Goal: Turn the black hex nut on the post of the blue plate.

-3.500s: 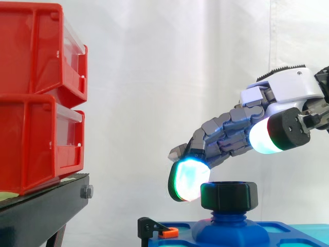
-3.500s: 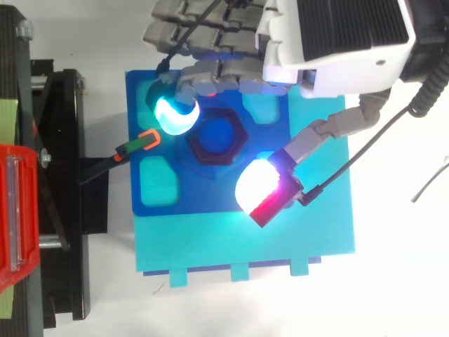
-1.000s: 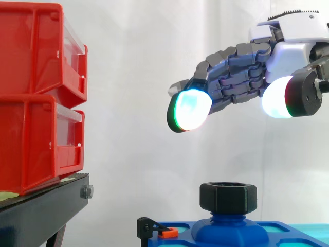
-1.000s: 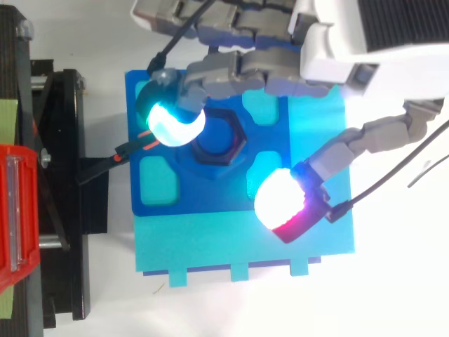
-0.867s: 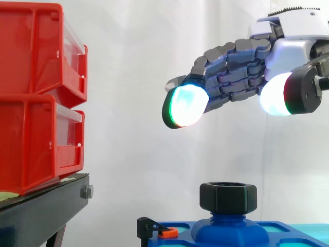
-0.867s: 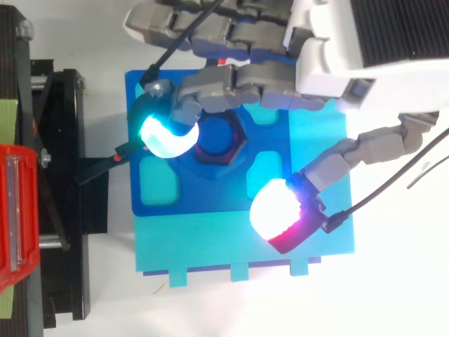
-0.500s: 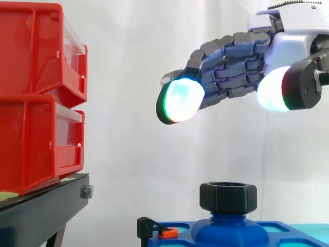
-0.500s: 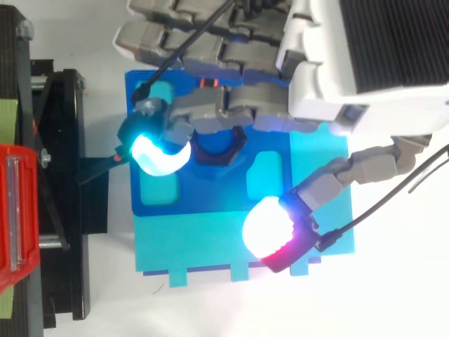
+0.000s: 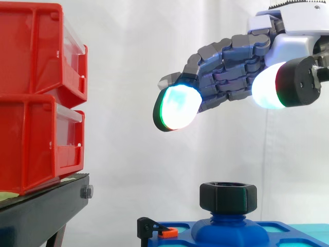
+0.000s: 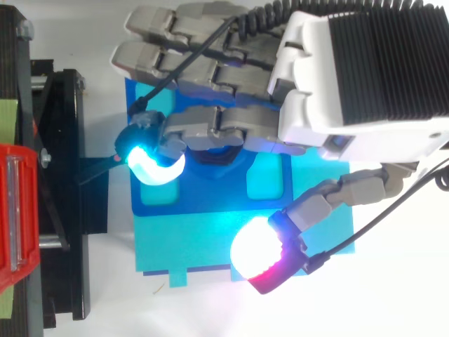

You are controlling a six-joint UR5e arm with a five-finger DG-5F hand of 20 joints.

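One black hex nut (image 9: 228, 196) sits level atop the blue post (image 9: 230, 229).

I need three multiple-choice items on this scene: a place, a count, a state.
1. Where is the robot hand relative to the black hexagonal nut? A) above it, apart B) gripping it C) under it
2. How many red plastic bins are stacked on the black stand? A) one B) two C) four
3. The robot hand is: A) open B) shut on the nut C) shut on a bin
1 A: a gap shows above the nut. 2 B: one sits upon another. 3 A: fingers extended, holding nothing.
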